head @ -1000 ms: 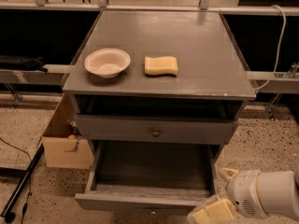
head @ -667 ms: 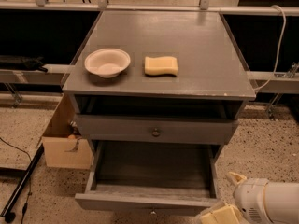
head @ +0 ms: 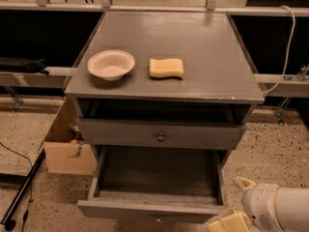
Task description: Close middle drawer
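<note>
The middle drawer (head: 155,178) of the grey cabinet is pulled far out, and its plain empty box shows from above. Its long front (head: 145,210) lies at the bottom of the camera view, with only a trace of the knob at the lower edge. My gripper (head: 239,209) is low at the bottom right, on a white arm (head: 280,210). It is just beside the right end of the drawer front. Contact cannot be told. The top drawer (head: 161,136) with its dark knob stands slightly out. The bottom drawer is hidden.
A white bowl (head: 111,65) and a yellow sponge (head: 166,67) lie on the cabinet top (head: 193,37). An open cardboard box (head: 65,144) stands on the speckled floor left of the cabinet. A black pole (head: 21,192) lies at the lower left. A white cable (head: 289,42) hangs at the right.
My arm and gripper have sunk lower and slightly right in the view, staying by the drawer's right front corner. The middle drawer has not visibly moved.
</note>
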You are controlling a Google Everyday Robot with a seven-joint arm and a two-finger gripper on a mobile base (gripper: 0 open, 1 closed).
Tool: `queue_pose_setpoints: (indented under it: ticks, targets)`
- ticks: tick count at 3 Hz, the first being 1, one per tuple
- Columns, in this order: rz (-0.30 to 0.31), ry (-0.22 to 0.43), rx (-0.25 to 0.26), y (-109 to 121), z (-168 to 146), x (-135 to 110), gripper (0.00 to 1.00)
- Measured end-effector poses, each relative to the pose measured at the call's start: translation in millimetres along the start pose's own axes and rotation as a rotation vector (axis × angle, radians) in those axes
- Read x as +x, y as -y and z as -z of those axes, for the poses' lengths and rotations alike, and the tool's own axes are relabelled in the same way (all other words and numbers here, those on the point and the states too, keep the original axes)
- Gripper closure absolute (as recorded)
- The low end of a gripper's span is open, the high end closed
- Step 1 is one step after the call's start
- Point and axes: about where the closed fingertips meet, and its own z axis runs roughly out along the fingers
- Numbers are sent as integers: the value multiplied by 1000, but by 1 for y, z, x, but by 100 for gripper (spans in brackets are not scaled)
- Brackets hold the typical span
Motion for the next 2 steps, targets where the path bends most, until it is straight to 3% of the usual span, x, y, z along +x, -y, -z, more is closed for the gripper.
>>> queue_pose_setpoints:
  ticks: [1, 2]
  targets:
    - [-24, -27, -18, 9, -27, -4, 0]
    - [-66, -56, -40, 8, -58, 11, 18]
